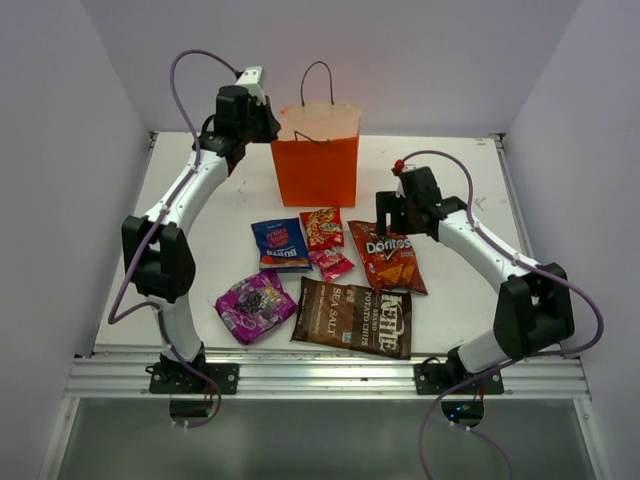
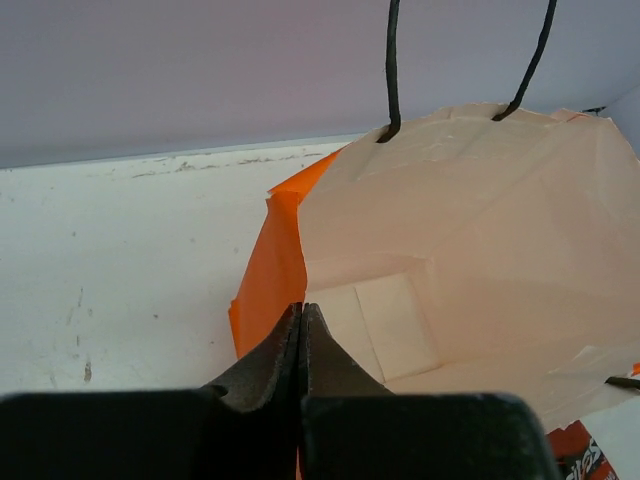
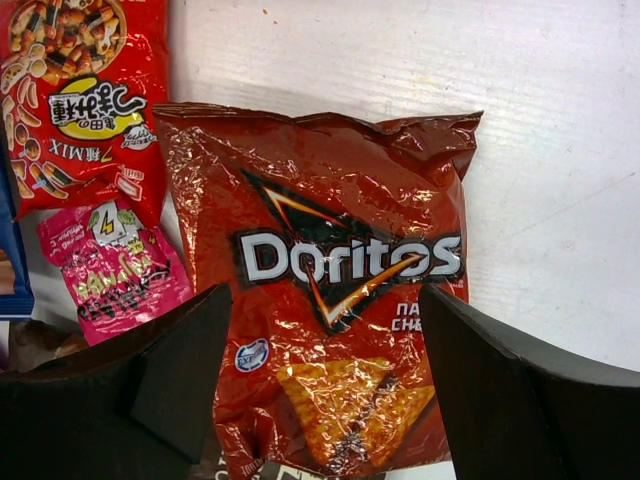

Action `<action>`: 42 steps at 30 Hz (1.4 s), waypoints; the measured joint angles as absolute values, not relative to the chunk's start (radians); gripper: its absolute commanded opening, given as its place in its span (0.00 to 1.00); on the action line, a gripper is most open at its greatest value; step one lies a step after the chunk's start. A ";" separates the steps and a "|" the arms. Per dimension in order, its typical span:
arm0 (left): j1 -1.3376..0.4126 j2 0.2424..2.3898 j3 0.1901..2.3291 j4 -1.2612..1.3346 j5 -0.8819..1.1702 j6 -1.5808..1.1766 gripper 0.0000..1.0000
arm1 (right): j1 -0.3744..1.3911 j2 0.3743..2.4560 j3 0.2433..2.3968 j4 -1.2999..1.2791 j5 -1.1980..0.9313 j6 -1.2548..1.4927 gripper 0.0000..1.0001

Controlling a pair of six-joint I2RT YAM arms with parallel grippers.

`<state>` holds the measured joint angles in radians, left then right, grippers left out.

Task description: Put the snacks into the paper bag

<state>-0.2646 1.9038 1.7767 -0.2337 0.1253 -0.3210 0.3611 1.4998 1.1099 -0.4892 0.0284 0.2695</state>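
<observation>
Far centre of the white table [image 1: 455, 300], we see the left gripper [image 2: 301, 312] w/ jaws pinched tight on the left rim of the upright orange paper shopping bag [image 1: 318, 170]. The right gripper [image 3: 325, 300], jaws wide and holding nothing, hangs over the orange-red Doritos bag [image 3: 340, 200]. Beside it lie the blue bag [image 1: 280, 243], red-yellow packet [image 1: 322, 228], small pink-red packet [image 1: 332, 263], purple bag [image 1: 255, 305] and brown Kettle chips bag [image 1: 352, 317], all flat, near side of the paper bag.

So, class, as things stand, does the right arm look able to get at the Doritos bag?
Probably yes. The right gripper hangs open directly above the Doritos bag, a finger on either side, and nothing lies on top of the bag. The small pink packet sits beside it, not over it.
</observation>
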 measured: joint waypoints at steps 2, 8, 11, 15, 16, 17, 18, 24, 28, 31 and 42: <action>-0.265 1.905 1.777 -0.234 0.120 -0.320 0.00 | 0.364 1.503 1.110 -0.483 0.026 0.270 0.79; -0.269 1.905 1.782 -0.242 0.110 -0.321 0.00 | 0.407 1.546 1.109 -0.457 0.026 0.269 0.79; -0.274 1.905 1.783 -0.246 0.107 -0.321 0.00 | 0.454 1.591 1.109 -0.456 0.027 0.268 0.77; -0.278 1.905 1.783 -0.249 0.104 -0.321 0.00 | 0.528 1.629 1.111 -0.479 0.035 0.261 0.78; -0.279 1.905 1.783 -0.249 0.104 -0.321 0.00 | 0.549 1.629 1.111 -0.488 0.035 0.253 0.78; -0.280 1.905 1.783 -0.249 0.103 -0.321 0.00 | 0.570 1.627 1.111 -0.495 0.034 0.245 0.79; -0.280 1.905 1.783 -0.250 0.103 -0.321 0.00 | 0.591 1.625 1.111 -0.501 0.033 0.238 0.79; -0.282 1.905 1.782 -0.250 0.102 -0.320 0.00 | 0.707 1.594 1.111 -0.549 0.005 0.205 0.80; -0.283 1.904 1.774 -0.249 0.101 -0.318 0.00 | 0.756 1.564 1.105 -0.551 -0.043 0.192 0.80; -0.282 1.903 1.769 -0.250 0.101 -0.318 0.00 | 0.801 1.577 1.105 -0.548 -0.077 0.188 0.80; -0.283 1.871 1.713 -0.248 0.102 -0.302 0.00 | 1.003 1.741 1.113 -0.469 -0.081 0.218 0.81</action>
